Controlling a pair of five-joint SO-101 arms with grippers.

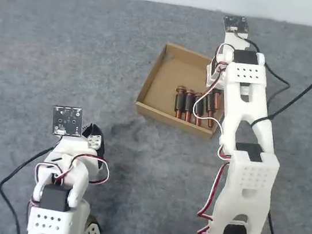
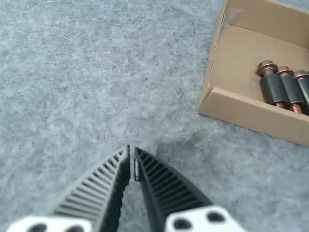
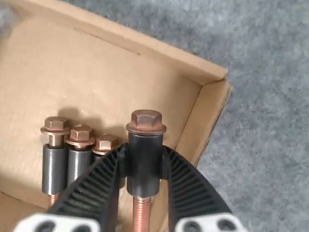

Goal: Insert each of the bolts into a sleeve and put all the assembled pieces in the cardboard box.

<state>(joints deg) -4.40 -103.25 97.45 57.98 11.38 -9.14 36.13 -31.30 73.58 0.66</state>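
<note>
While the left arm sits at about 7 o'clock in the high view, I record the left gripper (image 2: 131,150) as pressed together and holding nothing. Its tips point at the bare grey table (image 1: 66,52), short of the box.

Moving right, the cardboard box (image 1: 148,87) lies just past centre, toward 1 o'clock. Four assembled pieces (image 3: 79,154) lie side by side on its floor, heads level and shanks parallel, close to the near wall.

Further right, the right arm runs from 5 o'clock up to 1 o'clock and ends over the box. The right gripper (image 3: 143,151) is pinching a fifth piece by its black sleeve (image 3: 143,166). The bolt (image 3: 146,122) is fully seated, with the copper head at one end and the thread showing at the other. The piece is just beside the four, between them and the box's side wall. I cannot tell whether it touches the floor.

Assessment: the step in hand is depositing this piece. The next move calls for a short descent and a gentle spreading of the gripper, so the piece settles parallel to its neighbours. It must clear the wall and not roll onto the others.
</note>
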